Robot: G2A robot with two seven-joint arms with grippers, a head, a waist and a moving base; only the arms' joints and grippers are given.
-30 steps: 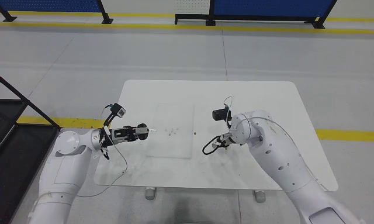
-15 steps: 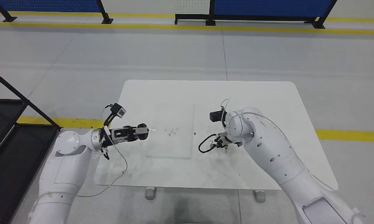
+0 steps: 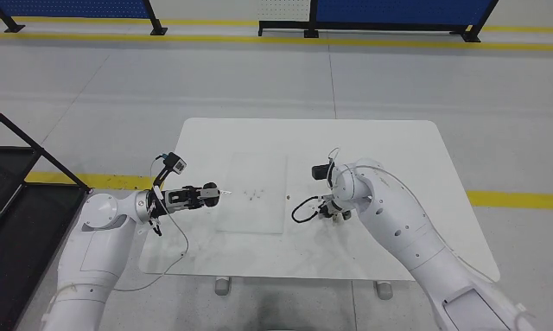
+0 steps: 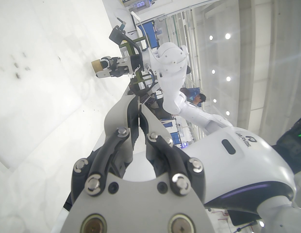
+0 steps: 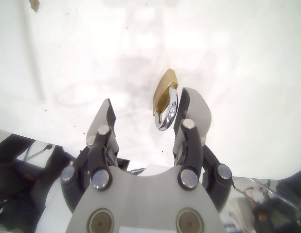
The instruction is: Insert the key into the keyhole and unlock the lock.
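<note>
The left tool [image 4: 138, 104] has its fingers pressed together on a thin metal blade, by my reading the key [image 3: 225, 193], whose tip juts out ahead of it. Straight ahead and well apart, beyond a pale sheet [image 3: 255, 171] on the table [image 3: 389, 149], is the right tool [image 5: 147, 98]. Its fingers are spread, and the brass lock [image 5: 163, 93] stands between them, close beside one pad; I cannot tell whether the two touch. The lock's long axis runs along this tool's reach, shackle toward its palm and body outward, so the keyhole end probably faces down to the table, not the key. The right tool is the nearer to the lock. One key, one lock, two tools.
</note>
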